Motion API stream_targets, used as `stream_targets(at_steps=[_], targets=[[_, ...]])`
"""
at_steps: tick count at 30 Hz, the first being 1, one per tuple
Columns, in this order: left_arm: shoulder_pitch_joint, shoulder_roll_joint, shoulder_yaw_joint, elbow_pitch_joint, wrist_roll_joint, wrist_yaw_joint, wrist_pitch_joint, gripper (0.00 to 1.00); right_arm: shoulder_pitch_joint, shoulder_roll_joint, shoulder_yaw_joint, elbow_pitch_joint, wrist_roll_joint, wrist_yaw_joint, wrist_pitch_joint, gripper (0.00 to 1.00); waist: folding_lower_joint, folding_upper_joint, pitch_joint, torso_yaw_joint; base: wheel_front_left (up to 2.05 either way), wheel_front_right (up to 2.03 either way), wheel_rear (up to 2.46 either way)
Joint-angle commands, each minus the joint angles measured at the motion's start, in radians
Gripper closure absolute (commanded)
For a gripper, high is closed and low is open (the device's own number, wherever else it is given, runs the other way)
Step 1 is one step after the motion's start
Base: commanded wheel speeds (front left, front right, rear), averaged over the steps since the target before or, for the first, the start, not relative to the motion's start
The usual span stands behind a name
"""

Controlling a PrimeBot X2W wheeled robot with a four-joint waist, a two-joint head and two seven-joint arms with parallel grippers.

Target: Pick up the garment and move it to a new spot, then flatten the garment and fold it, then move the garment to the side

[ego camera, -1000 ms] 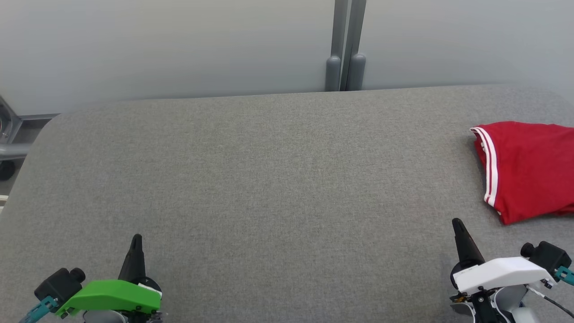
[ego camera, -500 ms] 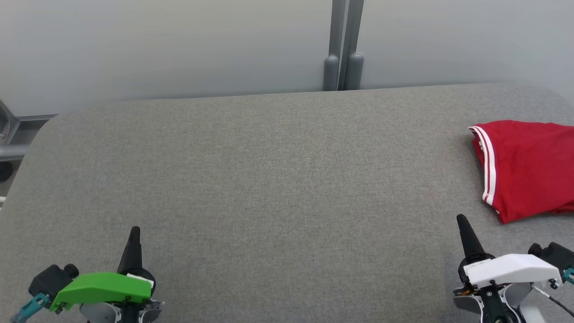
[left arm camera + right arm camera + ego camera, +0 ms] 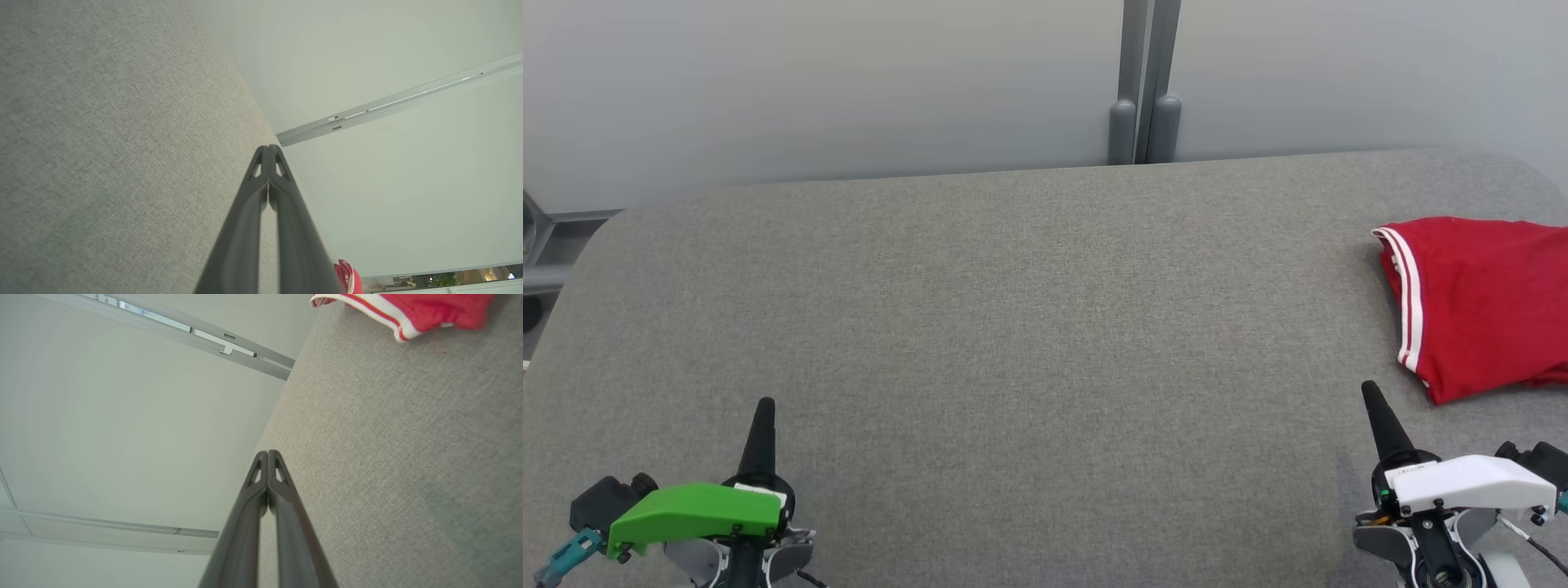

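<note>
Your left gripper (image 3: 765, 404), at the lower left of the head view, has its two long, dark, tapered fingers pressed together into a single point. It holds nothing, and a glossy green cover (image 3: 694, 508) sits behind it. Your right gripper (image 3: 1370, 390), at the lower right, is likewise closed and empty under a white cover (image 3: 1474, 482). Both wrist views show the fingertips meeting with no gap.

The garment (image 3: 1478, 306) is smooth red cloth with white-striped trim along its left edge. It lies folded at the right edge of the frame, just above the right gripper and apart from it. It rests on a padded surface (image 3: 1045, 327) of coarse grey woven fabric with rounded corners. Behind that stand pale matte wall panels (image 3: 849, 82), joined by a grey vertical post (image 3: 1143, 82) at the upper centre.
</note>
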Motion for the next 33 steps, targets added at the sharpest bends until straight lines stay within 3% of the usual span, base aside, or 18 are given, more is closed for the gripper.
stream_targets(at_steps=[1,33], targets=[[-0.028,-0.001,0.008,-0.007,-0.029,-0.005,0.006,1.00,-0.022,-0.005,-0.005,-0.011,0.023,0.000,0.007,1.00,0.0000,-0.0001,0.000,-0.001,0.00,0.00,0.00],[-0.072,-0.017,0.051,-0.002,-0.273,-0.023,0.082,1.00,-0.039,-0.007,-0.040,-0.016,0.270,0.000,0.054,1.00,0.0000,-0.0001,0.003,-0.014,0.00,0.00,0.00]])
